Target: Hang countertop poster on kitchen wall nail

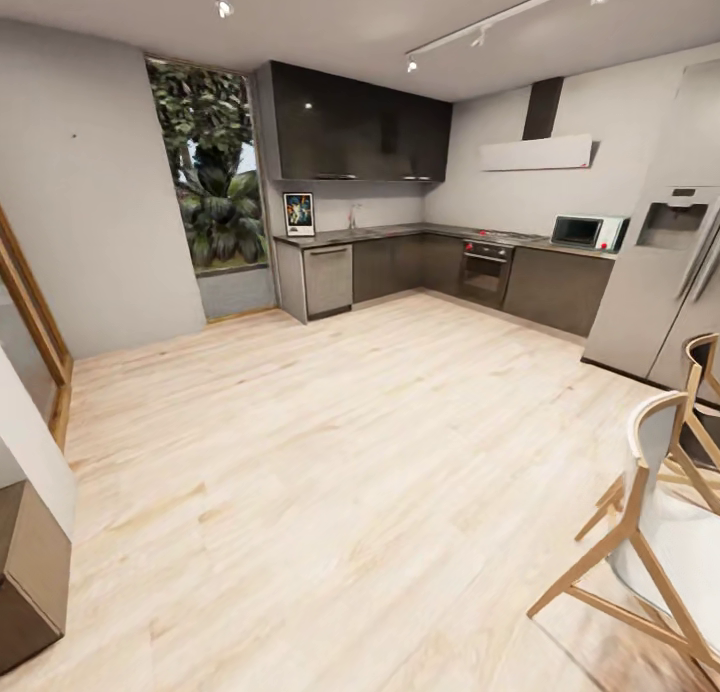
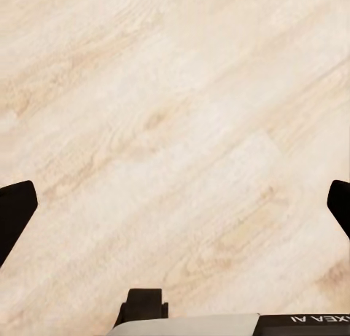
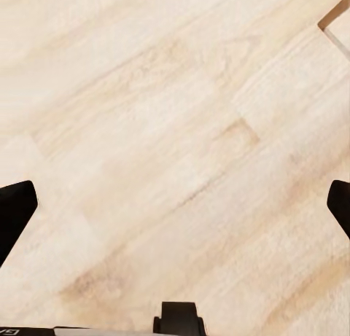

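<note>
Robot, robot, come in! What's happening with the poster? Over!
Left gripper and right gripper open, empty. Poster upright on the kitchen countertop, across the room. Wood floor between.

My head camera looks forward and down across the wooden floor (image 1: 330,452) toward the far kitchen countertop (image 1: 420,232), well apart from me. Both my wrist cameras face straight down, near that same floor (image 2: 175,132) (image 3: 175,146), their shared ground.
</note>
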